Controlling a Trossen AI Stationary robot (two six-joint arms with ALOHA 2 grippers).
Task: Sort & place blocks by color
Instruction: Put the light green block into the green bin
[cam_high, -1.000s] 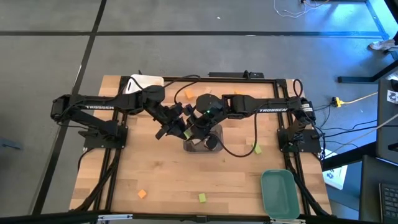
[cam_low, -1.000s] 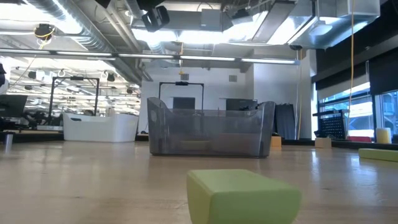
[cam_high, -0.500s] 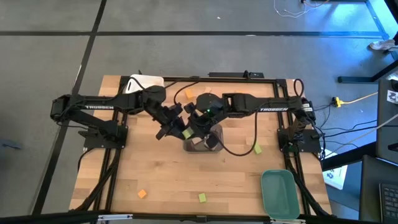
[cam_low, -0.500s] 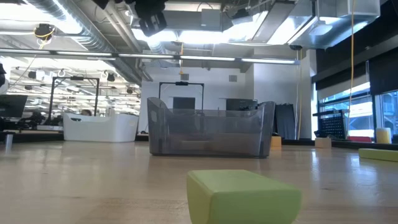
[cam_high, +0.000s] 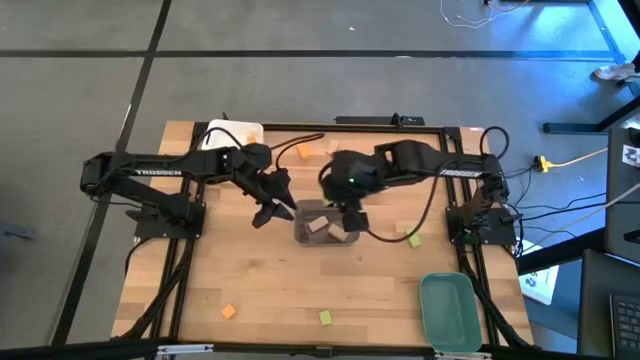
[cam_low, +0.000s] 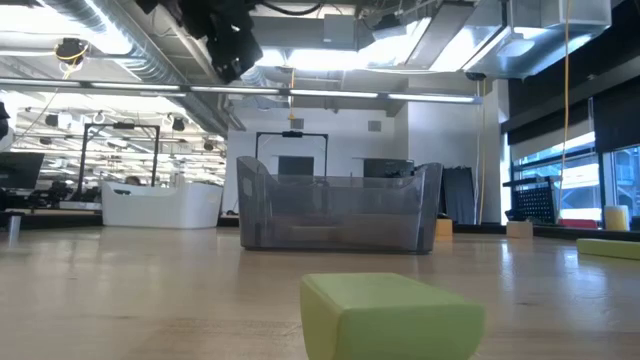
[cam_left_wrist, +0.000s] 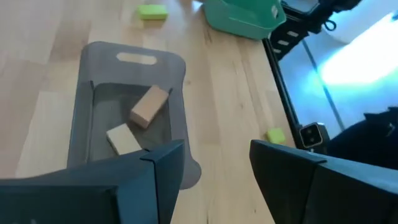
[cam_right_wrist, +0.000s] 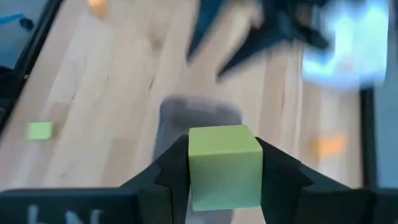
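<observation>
The sorting looks only partly done. Two tan blocks (cam_left_wrist: 149, 106) lie in the grey tray (cam_high: 322, 226) at the centre of the high view, while loose pieces are scattered over the worktop (cam_high: 270, 290): an orange block (cam_high: 228, 311) at lower left, a green one (cam_high: 324, 318) at lower centre, another green one (cam_high: 413, 239) right of the tray, and an orange one (cam_high: 304, 151) above it. The teal tray (cam_high: 447, 311) at lower right looks empty, and the white tray (cam_high: 232, 131) at upper left holds an orange block.

The right end effector (cam_right_wrist: 224, 165) hangs over the grey tray's right edge, clamped on a green cube (cam_right_wrist: 224, 163) that sits square between the fingers with no long axis. The left end effector (cam_left_wrist: 214, 163), just left of the tray, is spread open and empty.
</observation>
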